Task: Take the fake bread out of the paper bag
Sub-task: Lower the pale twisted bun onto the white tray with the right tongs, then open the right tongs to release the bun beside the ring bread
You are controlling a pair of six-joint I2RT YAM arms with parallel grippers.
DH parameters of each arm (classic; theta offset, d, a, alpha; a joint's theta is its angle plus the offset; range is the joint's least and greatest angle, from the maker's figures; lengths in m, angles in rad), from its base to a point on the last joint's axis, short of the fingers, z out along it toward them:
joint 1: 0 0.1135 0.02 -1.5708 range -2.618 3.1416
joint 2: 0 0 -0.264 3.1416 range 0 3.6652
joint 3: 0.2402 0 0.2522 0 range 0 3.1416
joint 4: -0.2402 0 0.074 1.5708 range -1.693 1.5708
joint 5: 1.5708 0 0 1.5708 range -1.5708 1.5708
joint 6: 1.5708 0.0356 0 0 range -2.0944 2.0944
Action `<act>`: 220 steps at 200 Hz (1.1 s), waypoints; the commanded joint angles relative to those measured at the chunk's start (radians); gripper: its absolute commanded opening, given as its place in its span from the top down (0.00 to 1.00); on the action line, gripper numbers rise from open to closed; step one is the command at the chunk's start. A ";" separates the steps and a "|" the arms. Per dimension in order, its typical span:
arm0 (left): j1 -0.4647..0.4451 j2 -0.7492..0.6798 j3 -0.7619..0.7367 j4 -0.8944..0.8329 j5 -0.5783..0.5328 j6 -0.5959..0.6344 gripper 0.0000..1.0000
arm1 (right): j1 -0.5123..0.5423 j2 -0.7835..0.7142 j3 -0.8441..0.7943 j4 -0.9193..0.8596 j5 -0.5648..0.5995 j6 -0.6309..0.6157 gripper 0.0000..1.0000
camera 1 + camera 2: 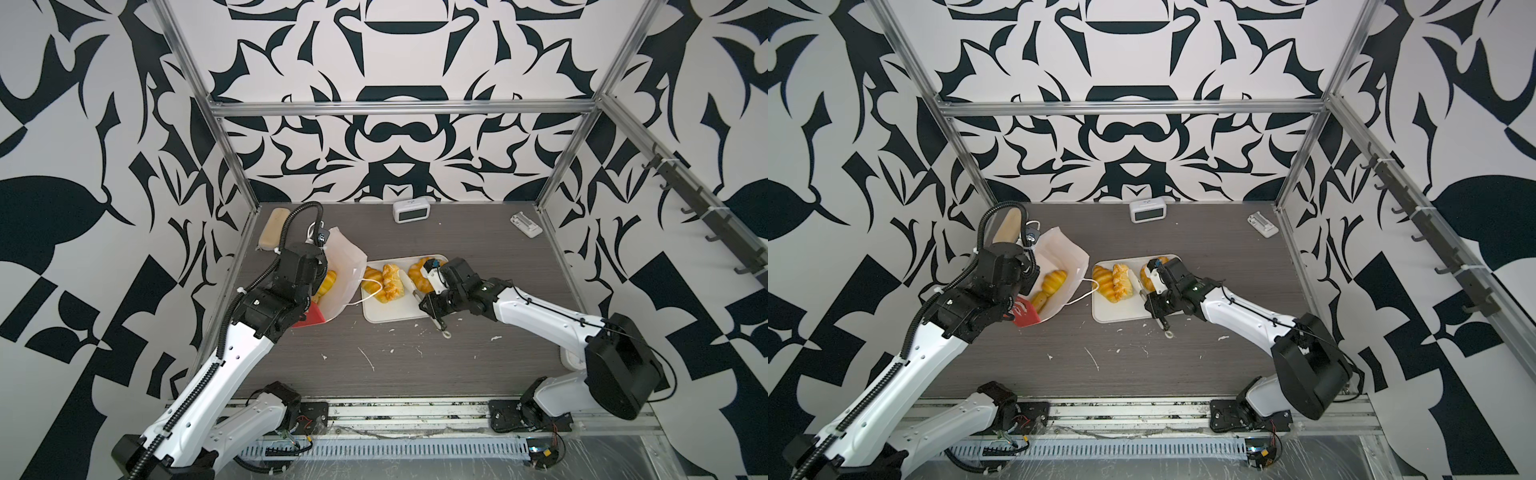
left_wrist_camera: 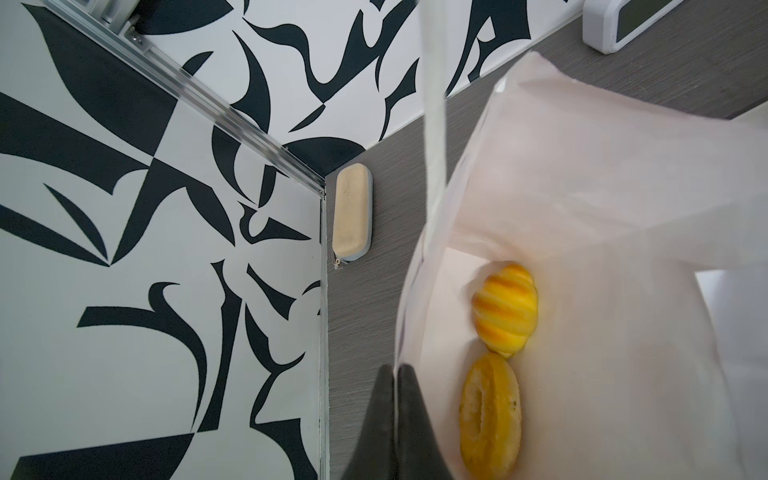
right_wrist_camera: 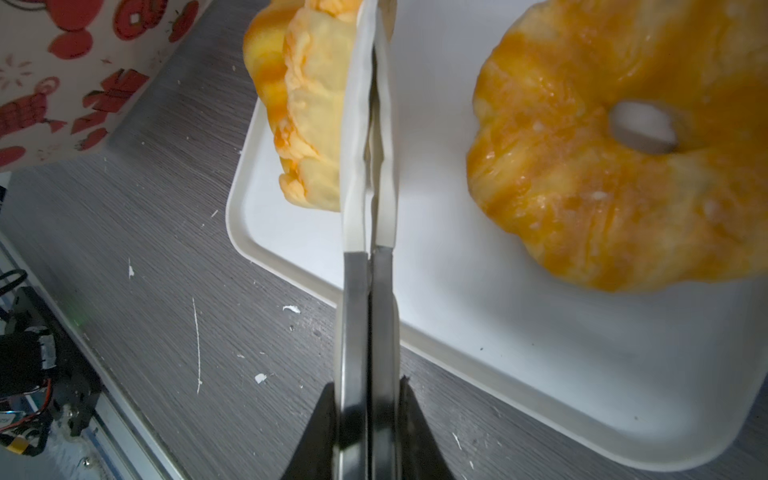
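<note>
The paper bag (image 1: pixel 347 262) stands open at the left, its white inside (image 2: pixel 602 208) showing. My left gripper (image 2: pixel 397 368) is shut on the bag's left wall, at the rim. Two pieces of fake bread lie in the bag: a striped roll (image 2: pixel 505 309) and a small bagel ring (image 2: pixel 490 415). On the white tray (image 1: pixel 395 313) lie a croissant roll (image 1: pixel 372 275), a paler braided roll (image 3: pixel 307 104) and a large ring (image 3: pixel 602 187). My right gripper (image 3: pixel 368 382) is shut on metal tongs (image 3: pixel 368 166). Their white tips are closed between the braided roll and the large ring.
A tan zippered case (image 1: pixel 274 228) lies in the back left corner. A white clock (image 1: pixel 409 210) stands at the back wall and a small white object (image 1: pixel 525 224) at the back right. The bag's cord handle (image 1: pixel 368 291) drapes over the tray's left edge. White scraps dot the table's front.
</note>
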 commanded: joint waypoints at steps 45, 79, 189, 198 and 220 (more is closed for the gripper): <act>0.014 -0.022 -0.024 0.046 0.025 -0.013 1.00 | -0.009 0.065 0.148 -0.135 0.086 -0.060 0.98; 0.017 -0.016 -0.028 0.047 0.032 -0.014 1.00 | -0.009 0.055 0.157 -0.170 0.123 -0.050 0.87; 0.020 -0.006 -0.032 0.049 0.071 -0.032 1.00 | -0.010 -0.105 0.114 -0.191 0.237 0.007 0.58; 0.020 -0.004 -0.033 0.049 0.076 -0.035 1.00 | -0.009 -0.119 0.109 -0.187 0.231 0.012 0.58; 0.020 0.002 -0.035 0.051 0.083 -0.041 1.00 | -0.009 -0.131 0.108 -0.186 0.184 0.016 0.61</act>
